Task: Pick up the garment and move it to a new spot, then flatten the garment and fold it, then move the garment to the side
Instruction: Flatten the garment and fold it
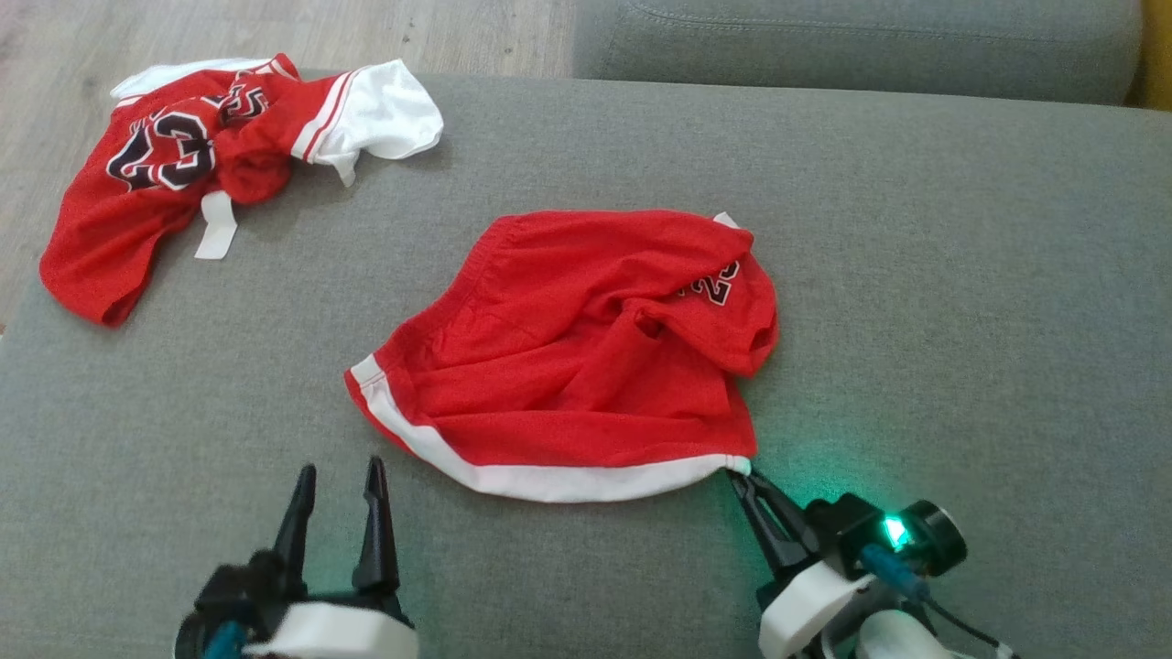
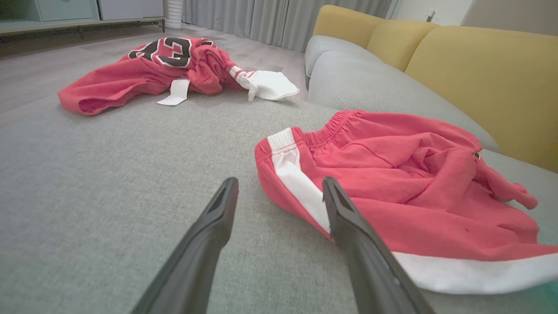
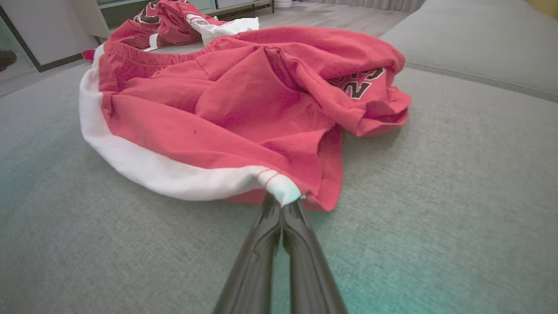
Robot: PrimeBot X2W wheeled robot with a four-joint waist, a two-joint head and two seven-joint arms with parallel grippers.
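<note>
The garment (image 1: 568, 357), red shorts with a white side stripe, lies crumpled in the middle of the grey sofa seat (image 1: 916, 275). My right gripper (image 1: 740, 476) is shut on the stripe's near right end; the right wrist view shows its fingertips pinching the white stripe (image 3: 281, 192) of the garment (image 3: 244, 109). My left gripper (image 1: 337, 476) is open, moving over the cushion just in front of the stripe's left end. In the left wrist view its fingers (image 2: 218, 218) straddle bare cushion, with the garment (image 2: 392, 183) just beyond the right finger.
A second red and white garment (image 1: 211, 156) with a black number lies bunched at the seat's far left corner, partly over the edge. Wooden floor (image 1: 275, 32) lies beyond. The sofa's grey cushion (image 1: 861, 37) and yellow backrest (image 2: 471, 74) border the far side.
</note>
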